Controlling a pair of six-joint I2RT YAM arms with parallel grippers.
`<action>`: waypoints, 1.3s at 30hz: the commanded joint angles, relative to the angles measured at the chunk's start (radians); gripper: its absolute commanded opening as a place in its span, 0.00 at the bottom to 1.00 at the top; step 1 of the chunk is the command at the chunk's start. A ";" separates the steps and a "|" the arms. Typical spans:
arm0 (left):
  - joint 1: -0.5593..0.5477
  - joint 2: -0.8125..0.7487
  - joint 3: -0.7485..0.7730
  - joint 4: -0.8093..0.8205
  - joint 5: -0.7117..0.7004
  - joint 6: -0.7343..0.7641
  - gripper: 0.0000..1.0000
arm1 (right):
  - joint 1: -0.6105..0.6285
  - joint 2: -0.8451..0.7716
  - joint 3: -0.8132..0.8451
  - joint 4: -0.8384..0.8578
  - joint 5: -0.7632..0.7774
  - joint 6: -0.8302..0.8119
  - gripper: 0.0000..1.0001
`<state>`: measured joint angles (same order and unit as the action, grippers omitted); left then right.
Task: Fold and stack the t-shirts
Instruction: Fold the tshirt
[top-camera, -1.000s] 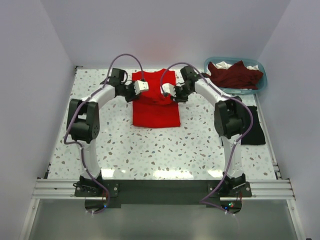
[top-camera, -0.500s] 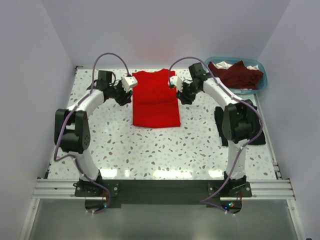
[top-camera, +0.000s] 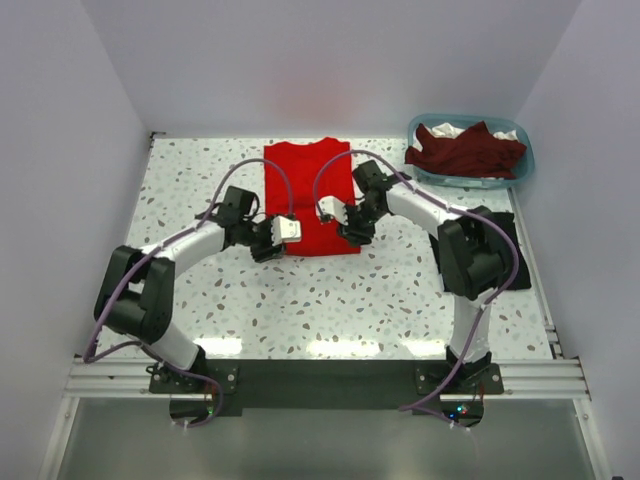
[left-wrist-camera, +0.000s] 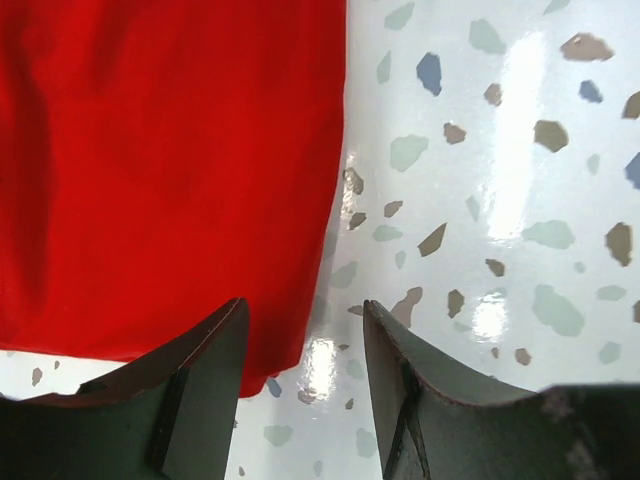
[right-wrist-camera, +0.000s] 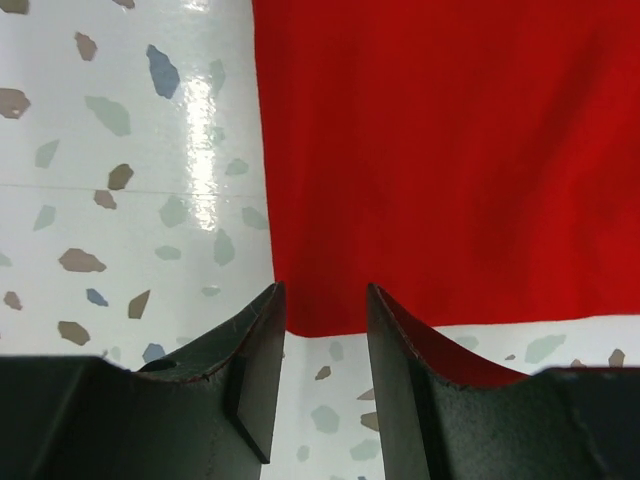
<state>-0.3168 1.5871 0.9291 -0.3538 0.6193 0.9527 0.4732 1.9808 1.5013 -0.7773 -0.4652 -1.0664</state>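
Observation:
The bright red t-shirt (top-camera: 310, 190) lies flat as a long folded strip in the middle of the table. My left gripper (top-camera: 275, 243) is open and empty at its near left corner, which shows in the left wrist view (left-wrist-camera: 170, 180). My right gripper (top-camera: 348, 230) is open and empty at its near right corner, seen in the right wrist view (right-wrist-camera: 450, 150). In each wrist view the shirt's corner lies between or just past the fingertips (left-wrist-camera: 215, 340) (right-wrist-camera: 262, 320). The dark maroon t-shirt (top-camera: 465, 150) is heaped in the basket. The black t-shirt (top-camera: 515, 255) lies at the right edge.
The light blue plastic basket (top-camera: 525, 165) stands at the far right corner, with something white under the maroon cloth. White walls close in the table on three sides. The speckled tabletop (top-camera: 350, 300) is bare between the red shirt and the arm bases.
Both grippers have moved from the sides of the red shirt's middle to its near corners. The shirt still lies flat and stretched out.

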 joint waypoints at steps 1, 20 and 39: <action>0.004 0.042 -0.012 0.084 -0.021 0.103 0.55 | -0.012 0.029 -0.016 0.059 -0.007 -0.061 0.42; 0.007 0.148 -0.007 0.023 -0.087 0.209 0.26 | -0.025 -0.108 -0.090 0.000 -0.027 -0.096 0.47; 0.016 0.152 0.011 0.012 -0.073 0.175 0.19 | 0.031 0.018 -0.159 0.082 0.011 -0.155 0.25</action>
<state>-0.3115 1.7203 0.9222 -0.3054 0.5392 1.1393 0.4923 1.9896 1.3773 -0.7124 -0.4610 -1.1866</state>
